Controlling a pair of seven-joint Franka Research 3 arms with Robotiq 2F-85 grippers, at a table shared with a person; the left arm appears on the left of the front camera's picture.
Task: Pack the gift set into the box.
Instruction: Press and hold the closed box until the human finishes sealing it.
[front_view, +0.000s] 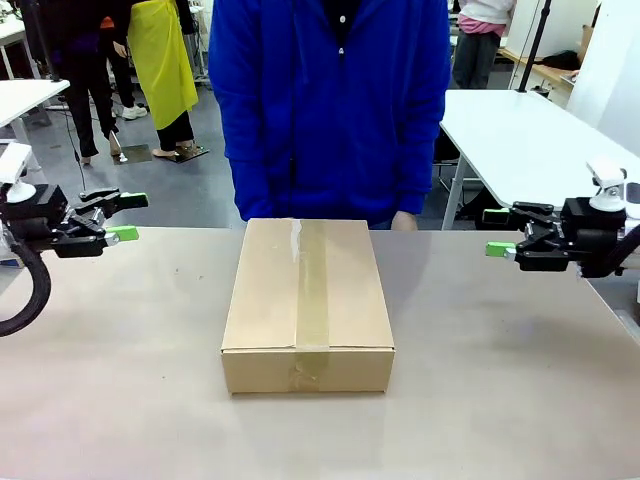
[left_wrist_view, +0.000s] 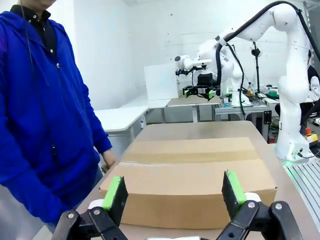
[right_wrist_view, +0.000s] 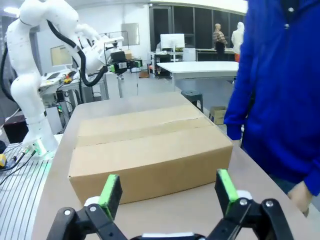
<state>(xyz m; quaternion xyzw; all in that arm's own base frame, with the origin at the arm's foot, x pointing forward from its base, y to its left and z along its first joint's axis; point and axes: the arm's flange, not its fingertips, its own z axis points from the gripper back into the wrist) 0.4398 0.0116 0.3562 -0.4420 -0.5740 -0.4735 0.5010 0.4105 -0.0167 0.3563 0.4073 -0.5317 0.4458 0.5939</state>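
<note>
On the big beige bench (front_view: 520, 400), the brown cardboard box (front_view: 308, 305) is seen taped shut in the middle. Both pincers, left (front_view: 128, 216) and right (front_view: 497, 232), are held open, well apart from it. The tape should be cut first.

Taped-shut box (front_view: 308, 305) blocks table (front_view: 500, 400) centre; both sides open.

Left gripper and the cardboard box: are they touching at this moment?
Apart. The front view shows the left gripper hanging open near the table's left edge, with a wide stretch of bare table between it and the box.
</note>
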